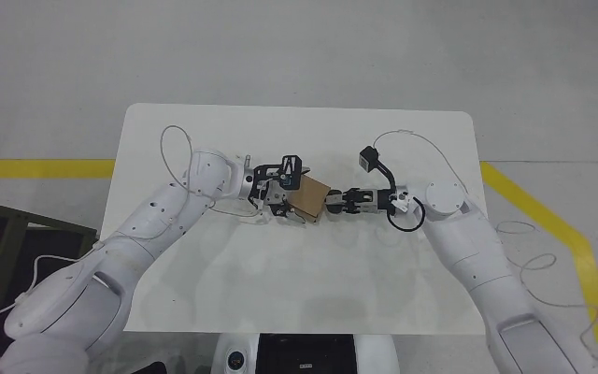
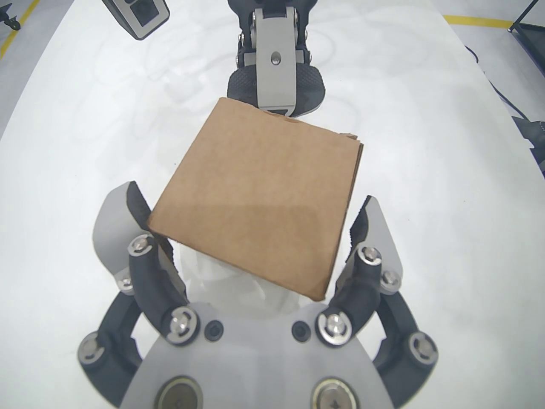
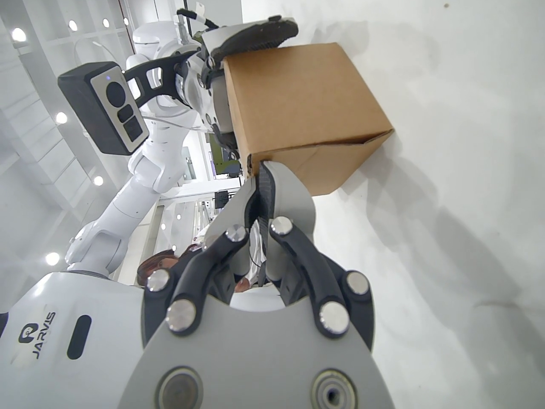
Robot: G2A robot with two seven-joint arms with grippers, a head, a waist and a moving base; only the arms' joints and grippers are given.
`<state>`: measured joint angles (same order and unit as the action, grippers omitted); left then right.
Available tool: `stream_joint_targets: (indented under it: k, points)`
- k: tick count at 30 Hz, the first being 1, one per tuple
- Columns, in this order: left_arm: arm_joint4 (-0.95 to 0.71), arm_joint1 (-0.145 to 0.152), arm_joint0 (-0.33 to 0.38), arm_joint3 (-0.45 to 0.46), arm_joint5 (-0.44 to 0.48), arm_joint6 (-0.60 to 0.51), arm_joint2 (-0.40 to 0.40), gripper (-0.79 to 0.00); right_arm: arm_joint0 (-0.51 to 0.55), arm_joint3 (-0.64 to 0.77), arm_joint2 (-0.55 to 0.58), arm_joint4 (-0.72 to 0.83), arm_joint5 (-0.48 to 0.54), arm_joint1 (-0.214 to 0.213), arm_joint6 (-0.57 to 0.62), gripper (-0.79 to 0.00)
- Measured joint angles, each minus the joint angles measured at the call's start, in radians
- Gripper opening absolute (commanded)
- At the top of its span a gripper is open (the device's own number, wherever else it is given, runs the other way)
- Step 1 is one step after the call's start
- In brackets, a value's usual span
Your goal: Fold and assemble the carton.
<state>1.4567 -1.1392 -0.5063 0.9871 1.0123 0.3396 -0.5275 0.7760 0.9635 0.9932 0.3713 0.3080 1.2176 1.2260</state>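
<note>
**Carton (image 1: 309, 198)** in box form, near the middle of the surface (image 1: 392, 280), set between 2 grippers that face each other.

**Left gripper (image 2: 251, 197):** fingers (image 2: 121, 214) spread wide, bracketing 2 opposite sides of the carton. In the right wrist view 1 pad lies against an edge of the carton, but the gripper is fully open, not clamped across the body.

**Right gripper (image 3: 260, 168):** fingers pressed together, tips touching the edge of the carton's end face (image 3: 323, 163). Whether a layer of card is nipped between them cannot be told.

**End face:** folded flaps meet along a slanted seam, with a small gap at 1 corner, so closure appears incomplete.

**Step in hand, as judged:** seating the end flaps.
- The left gripper should serve as the fixed brace. Its grip should be firm enough to stop the carton sliding or turning, yet not so firm that the walls bow, since bowed walls spread the seam.
- The right gripper should press flat on the end face, along the fold line and toward the brace. Pressing at the corner alone would twist the box.
- Pressure ought to build slowly, because thin card creases readily under a narrow tip.
- The corner gap is the check: once it shuts and the face lies flat, the step can be taken as done.
</note>
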Motion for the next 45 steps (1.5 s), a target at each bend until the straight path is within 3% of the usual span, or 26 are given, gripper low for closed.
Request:
stream_joint_targets:
  k: [9, 13, 18, 23, 29, 30, 31, 32, 33, 38, 45]
  points:
    - [-0.010, 0.001, 0.000, -0.015, 0.000, 0.006, -0.002, 0.000, 0.003, -0.001, 0.015, 0.004, 0.010, -0.006, 0.014, -0.757]
    - [-0.043, 0.016, -0.001, -0.024, 0.000, 0.025, 0.006, 0.000, 0.018, 0.015, 0.046, 0.004, 0.015, -0.019, 0.031, -0.751]
    - [-0.092, 0.065, 0.001, -0.001, 0.000, 0.075, 0.003, 0.000, 0.043, 0.052, 0.097, 0.009, 0.039, -0.039, 0.051, -0.745]
    - [-0.151, 0.140, -0.006, 0.057, 0.000, 0.140, -0.033, 0.000, 0.059, 0.091, 0.152, 0.014, 0.125, -0.057, 0.064, -0.748]
    - [-0.234, 0.228, -0.025, 0.114, 0.000, 0.114, -0.126, 0.000, 0.052, 0.097, 0.211, 0.006, 0.279, -0.073, 0.009, -0.573]
    - [-0.251, 0.237, -0.030, 0.119, 0.000, 0.100, -0.141, 0.000, 0.049, 0.098, 0.217, -0.006, 0.299, -0.075, -0.011, -0.499]
    - [-0.271, 0.246, -0.035, 0.121, 0.000, 0.083, -0.157, 0.000, 0.046, 0.097, 0.224, -0.015, 0.320, -0.079, -0.033, -0.397]
    - [-0.298, 0.255, -0.042, 0.122, 0.000, 0.056, -0.177, 0.000, 0.041, 0.094, 0.234, -0.029, 0.353, -0.083, -0.066, -0.037]
    - [-0.319, 0.260, -0.047, 0.123, -0.002, 0.034, -0.192, 0.000, 0.037, 0.095, 0.241, -0.047, 0.385, -0.087, -0.098, 0.000]
    - [-0.424, 0.279, -0.081, 0.151, -0.019, -0.081, -0.257, 0.000, 0.022, 0.054, 0.273, -0.147, 0.544, -0.110, -0.258, 0.000]
    - [-0.498, 0.307, -0.123, 0.207, -0.042, -0.195, -0.344, 0.000, -0.027, -0.037, 0.316, -0.252, 0.680, -0.134, -0.394, 0.000]
